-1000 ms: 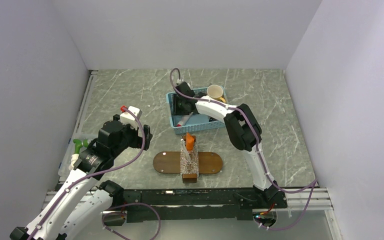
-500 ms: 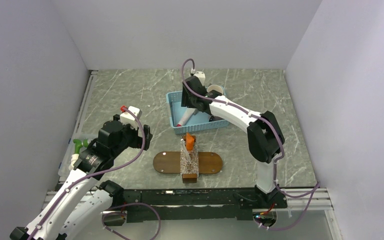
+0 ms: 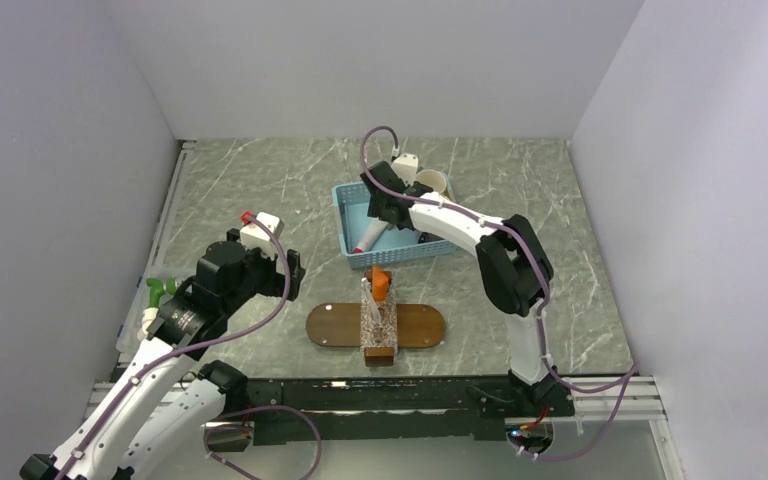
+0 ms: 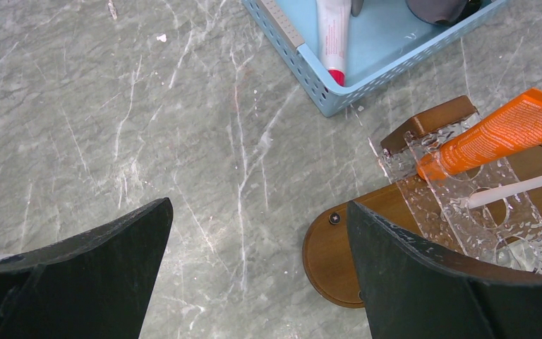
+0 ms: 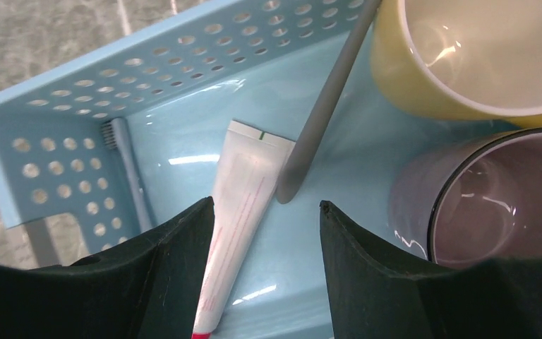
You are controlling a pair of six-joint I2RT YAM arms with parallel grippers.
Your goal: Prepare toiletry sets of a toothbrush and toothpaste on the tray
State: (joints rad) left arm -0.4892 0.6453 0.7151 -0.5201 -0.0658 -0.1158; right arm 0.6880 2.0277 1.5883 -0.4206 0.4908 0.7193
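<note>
Right gripper (image 5: 265,212) hovers inside the basket (image 5: 63,141), jaws parted and empty above a white tube (image 5: 236,205) and toothbrush (image 5: 128,176), likely choosing a pick. Toothpaste (image 4: 501,134) sits slotted in the holder (image 4: 459,212) on the tray (image 4: 332,254), just before the basket. Left gripper (image 4: 257,212), wide open, idles left of it.

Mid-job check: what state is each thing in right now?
left gripper: open, empty.
right gripper: open, empty, above the basket.
orange toothpaste: leaning in the clear holder on the tray.
white tube: lying flat in basket.
yellow cup: upright.
purple cup: upright.
</note>
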